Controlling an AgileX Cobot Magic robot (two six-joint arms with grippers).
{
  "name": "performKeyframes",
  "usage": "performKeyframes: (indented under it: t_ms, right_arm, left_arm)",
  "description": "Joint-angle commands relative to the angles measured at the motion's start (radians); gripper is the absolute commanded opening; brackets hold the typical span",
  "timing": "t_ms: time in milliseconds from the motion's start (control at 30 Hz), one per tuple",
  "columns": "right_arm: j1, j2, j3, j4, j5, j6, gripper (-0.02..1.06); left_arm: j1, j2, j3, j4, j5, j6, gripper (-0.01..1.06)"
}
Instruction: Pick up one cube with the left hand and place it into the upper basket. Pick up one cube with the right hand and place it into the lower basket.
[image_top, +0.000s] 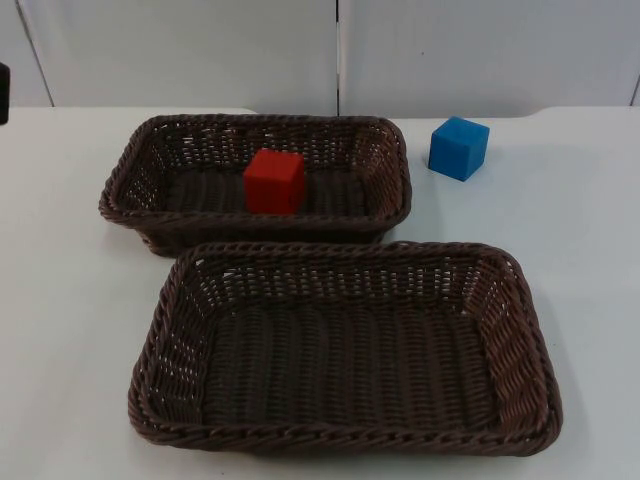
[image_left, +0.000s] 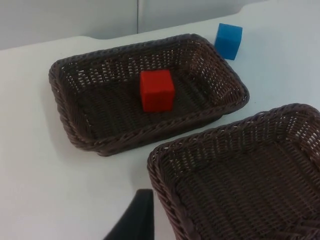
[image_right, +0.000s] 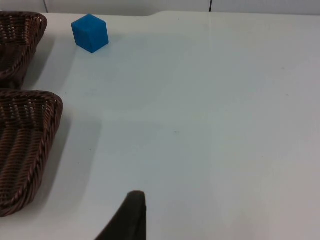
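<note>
Sitting inside upper basket (image_top: 140, 160): red cube (image_top: 274, 181); blue cube (image_top: 459, 148) beside its right rim; gripper states untellable.

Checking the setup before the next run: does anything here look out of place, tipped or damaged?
Nothing stands out. The red cube sits upright inside the upper basket, the blue cube rests on the white table to that basket's right, and the lower basket holds nothing. Both baskets look intact.
</note>
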Motion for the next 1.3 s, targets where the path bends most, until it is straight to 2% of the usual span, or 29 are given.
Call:
performKeyframes:
  t_ms: [0, 500, 800, 1067, 1267]
  right_arm:
    - [-0.005, -0.003, 0.002, -0.004, -0.006, 0.0, 1.05]
    - [-0.005, -0.003, -0.002, 0.002, -0.012, 0.009, 1.05]
    - [-0.005, 0.016, -0.035, 0.004, -0.064, 0.005, 1.05]
    - [-0.005, 0.234, -0.115, 0.017, -0.108, 0.005, 1.05]
    - [-0.005, 0.483, -0.197, 0.026, -0.19, 0.005, 1.05]
  left_arm:
    - [-0.001, -0.004, 0.004, 0.019, -0.002, -0.008, 0.99]
    - [-0.001, -0.004, 0.004, 0.03, -0.002, -0.008, 0.99]
    - [-0.001, -0.004, 0.004, 0.037, -0.003, -0.008, 0.99]
    - [-0.001, -0.004, 0.004, 0.039, -0.005, -0.008, 0.99]
    - [-0.001, -0.004, 0.004, 0.043, -0.005, -0.008, 0.99]
